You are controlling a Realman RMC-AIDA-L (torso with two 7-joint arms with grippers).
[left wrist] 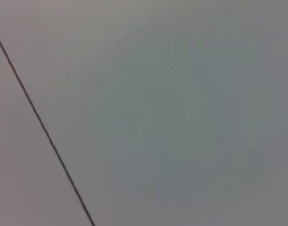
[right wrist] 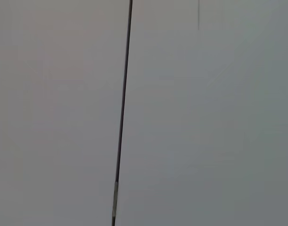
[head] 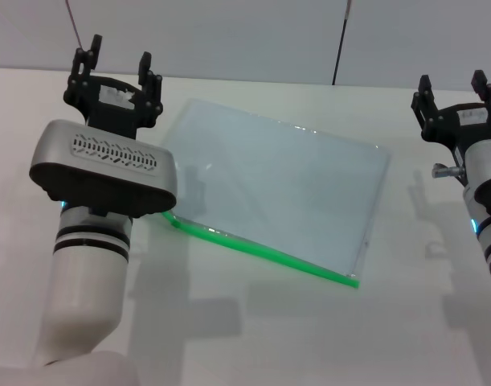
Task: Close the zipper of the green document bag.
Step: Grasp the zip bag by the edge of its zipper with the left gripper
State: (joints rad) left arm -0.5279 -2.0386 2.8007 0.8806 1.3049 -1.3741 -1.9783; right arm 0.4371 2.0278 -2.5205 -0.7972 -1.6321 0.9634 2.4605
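The left gripper (head: 116, 66) hangs over the white table (head: 253, 338) just beside the far left corner of the green document bag (head: 277, 189). Its two black fingers (head: 147, 69) stand apart with a clear gap between them, and they hold nothing and touch nothing. The right gripper (head: 454, 90) sits well apart from the bag, off its right side. Its fingers are spread too and grip nothing, though the edge of the head view cuts off part of them.

The bag lies flat on the table between the two arms, turned at an angle. The zipper (head: 265, 251) runs as a bright green strip along the bag's near long edge. Its left end is hidden under the silver body of the left arm (head: 104, 165), and the slider cannot be made out with any certainty. A pale label on the left gripper's black mount is too small to read, and the same goes for a light patch on the right gripper's mount.

Both wrist views show only a plain grey wall (left wrist: 181, 117) crossed by one thin dark seam (right wrist: 124, 108).
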